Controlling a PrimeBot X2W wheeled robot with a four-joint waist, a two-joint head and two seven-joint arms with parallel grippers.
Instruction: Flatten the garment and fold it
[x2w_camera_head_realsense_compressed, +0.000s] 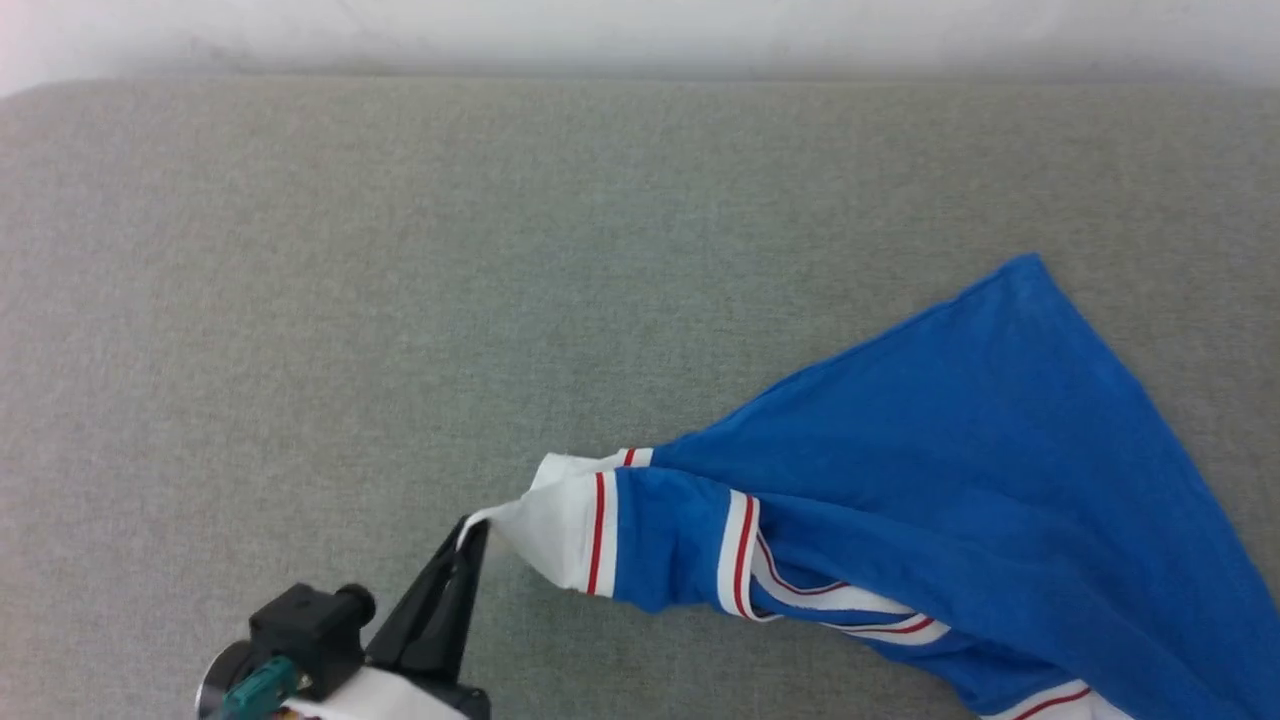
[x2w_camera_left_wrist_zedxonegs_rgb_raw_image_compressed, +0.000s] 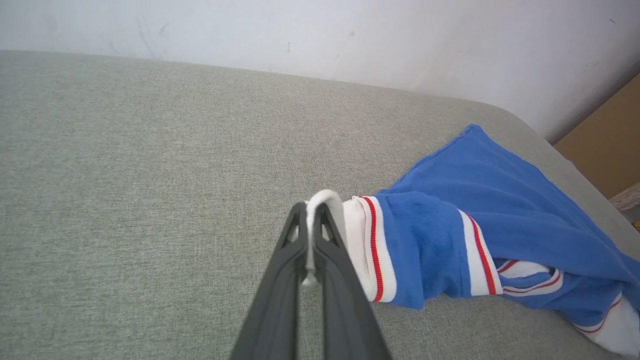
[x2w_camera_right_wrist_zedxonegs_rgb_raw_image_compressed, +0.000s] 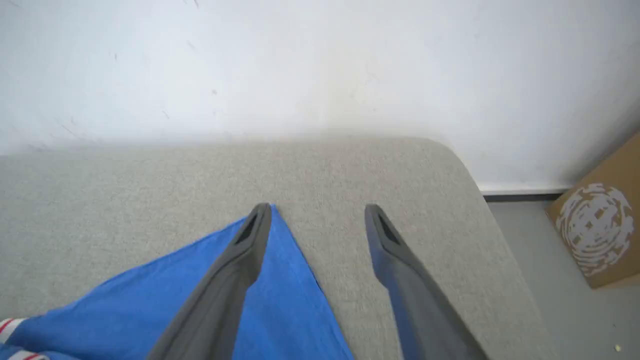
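Note:
The garment (x2w_camera_head_realsense_compressed: 950, 470), a royal-blue jersey with white cuffs and red-and-white trim, lies bunched on the grey padded surface (x2w_camera_head_realsense_compressed: 400, 250) at the right, one blue corner pointing to the far right. My left gripper (x2w_camera_head_realsense_compressed: 472, 528) is shut on the white sleeve edge (x2w_camera_left_wrist_zedxonegs_rgb_raw_image_compressed: 325, 200), which is pulled taut to the left; the cloth loops over the fingertips in the left wrist view, where the garment (x2w_camera_left_wrist_zedxonegs_rgb_raw_image_compressed: 500, 210) trails right. My right gripper (x2w_camera_right_wrist_zedxonegs_rgb_raw_image_compressed: 317, 212) is moving, open, still short of the garment's blue corner (x2w_camera_right_wrist_zedxonegs_rgb_raw_image_compressed: 280, 300), its left finger (x2w_camera_right_wrist_zedxonegs_rgb_raw_image_compressed: 240, 260) over the cloth, nothing held.
The padded surface ends at a pale wall (x2w_camera_head_realsense_compressed: 640, 30) along the far side. Its rounded right corner (x2w_camera_right_wrist_zedxonegs_rgb_raw_image_compressed: 450, 155) drops to a grey floor, where a cardboard box (x2w_camera_right_wrist_zedxonegs_rgb_raw_image_compressed: 597, 230) stands. Bare grey surface spreads left and beyond the garment.

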